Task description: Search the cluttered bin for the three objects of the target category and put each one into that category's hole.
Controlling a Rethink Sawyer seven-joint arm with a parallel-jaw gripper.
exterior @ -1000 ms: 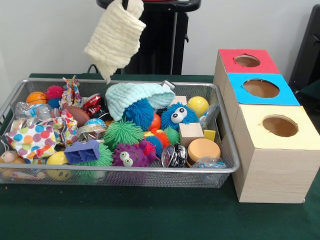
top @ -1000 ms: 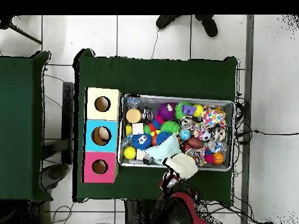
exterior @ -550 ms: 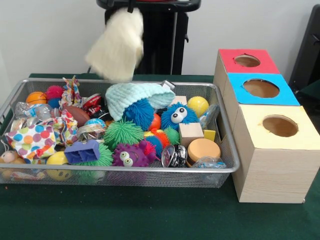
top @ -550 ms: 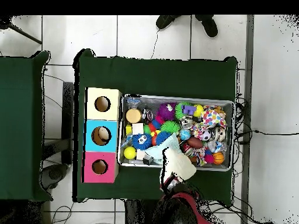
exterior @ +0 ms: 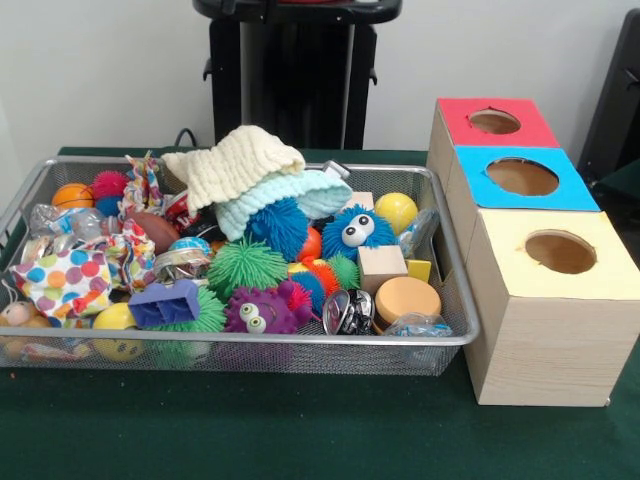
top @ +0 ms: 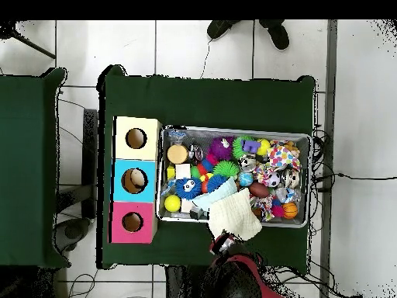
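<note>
- 3 boxes stand in a row just beside the wire bin, each with a round hole in its top: a red box, a blue box and a yellow box.
- 1 cream knitted cloth lies in the bin at its far side, draped over a pale mint knitted cloth; from overhead the cream cloth covers the bin's rim on the robot's side.
- No gripper shows in the front view. From overhead only the red and black arm appears at the bottom, just beside the cream cloth, and I cannot tell whether the gripper is released or clenched.
- 2 toys with googly eyes sit in the heap: a blue fuzzy one near the middle and a purple one against the near wall.
- 1 green spiky ball lies to the left of them, touching a blue spiky ball that is partly under the mint cloth.
- 1 yellow ball, a wooden block and a tan round disc are at the end nearest the boxes.
- 1 polka-dot cloth, a small orange basketball and a purple block are at the opposite end.
- 2 shoes of a person show at the top edge of the overhead view.
</note>
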